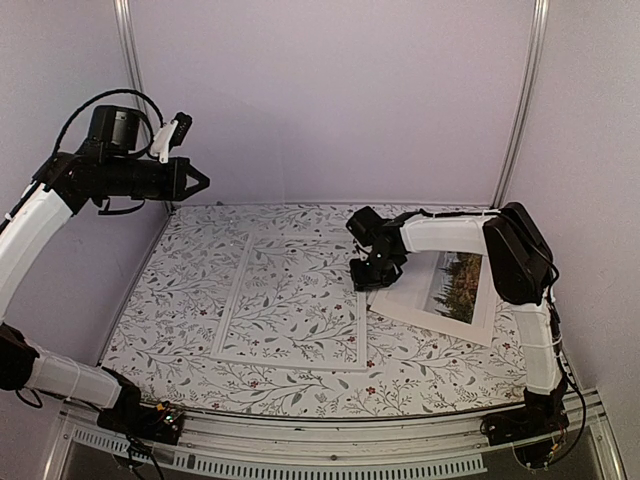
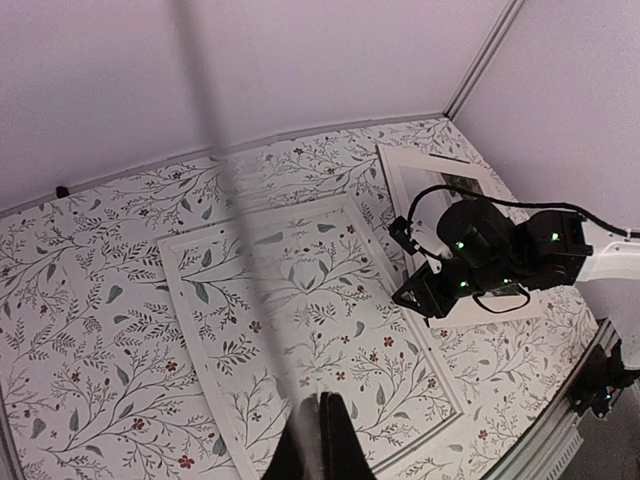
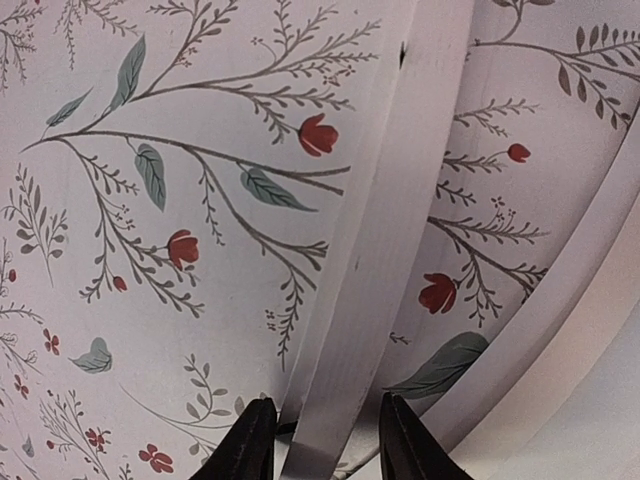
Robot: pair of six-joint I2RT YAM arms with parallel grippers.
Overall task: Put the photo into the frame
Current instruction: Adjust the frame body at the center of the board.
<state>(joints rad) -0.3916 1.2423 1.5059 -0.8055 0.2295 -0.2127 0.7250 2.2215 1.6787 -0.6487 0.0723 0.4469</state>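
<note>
Our worry is that the right gripper (image 1: 370,275) is set over the wrong thing. Its fingers (image 3: 250,445) stand apart with the right rail of the frame (image 3: 365,250) running between them, so closing here would likely pinch or drag the frame and knock it against the photo (image 1: 455,285) rather than pick up the sheet. The photo lies face up on the floral tablecloth (image 1: 200,300), outside the frame and just right of those fingers, while the left gripper (image 1: 195,180) hangs high and well apart, its fingers together.
</note>
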